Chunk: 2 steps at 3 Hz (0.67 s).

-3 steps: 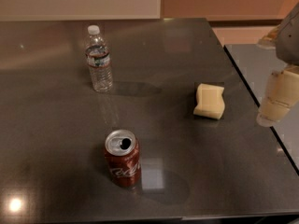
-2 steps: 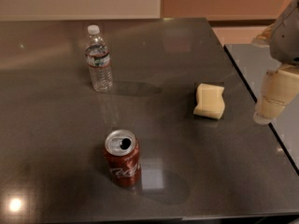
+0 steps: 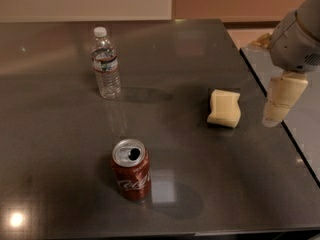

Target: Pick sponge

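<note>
The sponge [image 3: 224,108] is a pale cream-yellow foam block with wavy sides. It lies flat on the dark table [image 3: 55,134], right of centre. My gripper [image 3: 276,115] hangs at the right edge of the view, over the table's right edge, a short way right of the sponge and apart from it. Its cream segmented fingers [image 3: 282,96] point down. It holds nothing.
A clear water bottle [image 3: 105,64] with a white cap stands upright at the back left. An opened red soda can [image 3: 131,169] stands near the front centre. A second table surface [image 3: 305,109] lies right of a narrow gap.
My gripper and arm have moved left, toward the sponge. The sponge, bottle and can have not moved.
</note>
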### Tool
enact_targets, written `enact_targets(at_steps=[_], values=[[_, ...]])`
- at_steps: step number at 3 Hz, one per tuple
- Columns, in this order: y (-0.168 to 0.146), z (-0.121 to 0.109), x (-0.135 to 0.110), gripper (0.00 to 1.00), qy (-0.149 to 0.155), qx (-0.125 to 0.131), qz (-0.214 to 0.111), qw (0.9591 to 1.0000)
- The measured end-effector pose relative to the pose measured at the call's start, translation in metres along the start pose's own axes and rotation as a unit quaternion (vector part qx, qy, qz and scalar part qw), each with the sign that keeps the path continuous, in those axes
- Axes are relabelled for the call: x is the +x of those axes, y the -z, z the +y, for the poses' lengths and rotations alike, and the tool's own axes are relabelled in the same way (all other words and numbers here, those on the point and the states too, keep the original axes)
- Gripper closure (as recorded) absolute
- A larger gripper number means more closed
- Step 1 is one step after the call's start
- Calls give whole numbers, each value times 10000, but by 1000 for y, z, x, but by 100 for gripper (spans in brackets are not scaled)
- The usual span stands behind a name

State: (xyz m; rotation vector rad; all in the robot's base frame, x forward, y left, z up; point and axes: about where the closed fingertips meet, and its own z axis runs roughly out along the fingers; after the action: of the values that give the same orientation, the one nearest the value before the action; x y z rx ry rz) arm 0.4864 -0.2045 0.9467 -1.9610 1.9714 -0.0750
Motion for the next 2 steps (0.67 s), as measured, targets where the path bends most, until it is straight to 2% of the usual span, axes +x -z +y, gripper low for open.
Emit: enact_targets(at_steps=[1,2], values=[[-26,-5,-7,0,570,-286,-312,9975],[-53,-4,-14,0,867,-708,-556,9922]])
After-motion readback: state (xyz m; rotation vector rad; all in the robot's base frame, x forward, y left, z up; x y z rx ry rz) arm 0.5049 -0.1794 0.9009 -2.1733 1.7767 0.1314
